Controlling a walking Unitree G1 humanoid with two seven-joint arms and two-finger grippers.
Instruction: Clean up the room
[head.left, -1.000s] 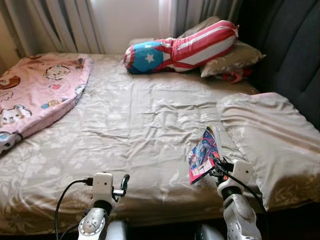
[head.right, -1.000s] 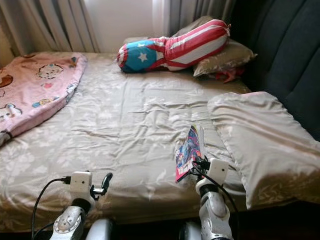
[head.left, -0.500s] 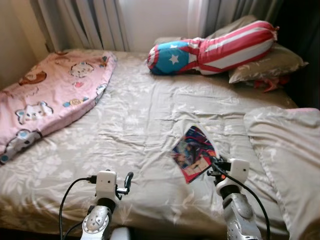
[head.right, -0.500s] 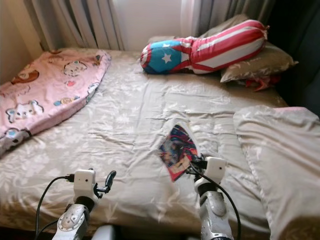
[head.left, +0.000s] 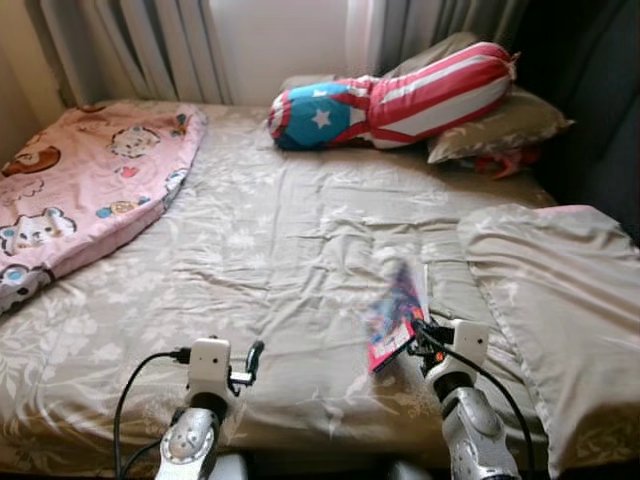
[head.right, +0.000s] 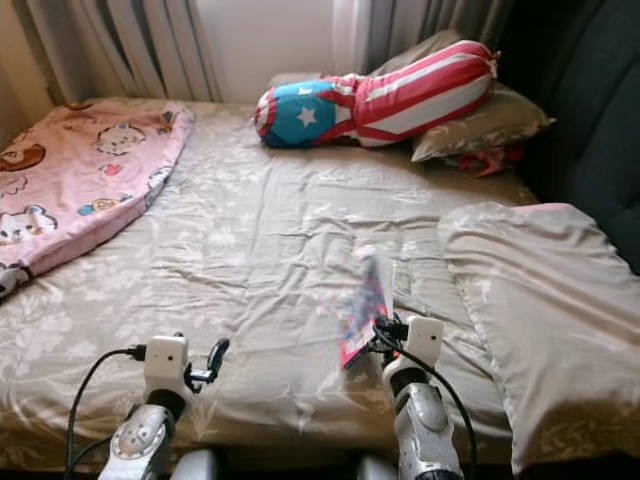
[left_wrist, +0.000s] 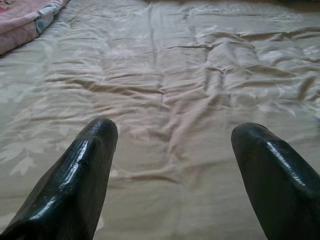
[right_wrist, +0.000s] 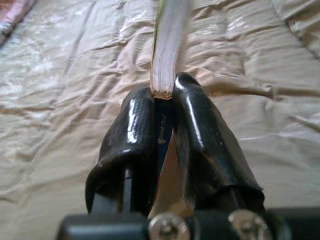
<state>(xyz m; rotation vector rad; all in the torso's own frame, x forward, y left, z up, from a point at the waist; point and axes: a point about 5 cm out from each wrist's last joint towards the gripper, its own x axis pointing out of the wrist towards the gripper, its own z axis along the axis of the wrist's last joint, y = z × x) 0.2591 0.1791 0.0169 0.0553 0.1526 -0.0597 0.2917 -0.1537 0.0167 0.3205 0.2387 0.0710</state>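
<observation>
My right gripper (head.left: 415, 342) is shut on a thin, colourful book (head.left: 394, 312), held up on edge above the beige bed sheet (head.left: 280, 250) near the bed's front right. In the right wrist view both black fingers (right_wrist: 140, 130) clamp the book's (right_wrist: 167, 55) pale page edge. My left gripper (head.left: 254, 357) hovers low over the front edge of the bed, and its two fingers (left_wrist: 90, 165) stand wide apart over bare sheet, holding nothing.
A pink cartoon blanket (head.left: 70, 190) lies at the bed's left. A red, white and blue star bolster (head.left: 390, 100) rests on a beige pillow (head.left: 500, 125) at the head. Another beige pillow (head.left: 550, 300) lies at the right beside a dark headboard (head.left: 600, 110). Grey curtains (head.left: 130, 45) hang behind.
The camera view has swung, shifting the whole scene. The book in my right gripper has turned from showing its cover to nearly edge-on and is blurred. The left gripper stays open.
</observation>
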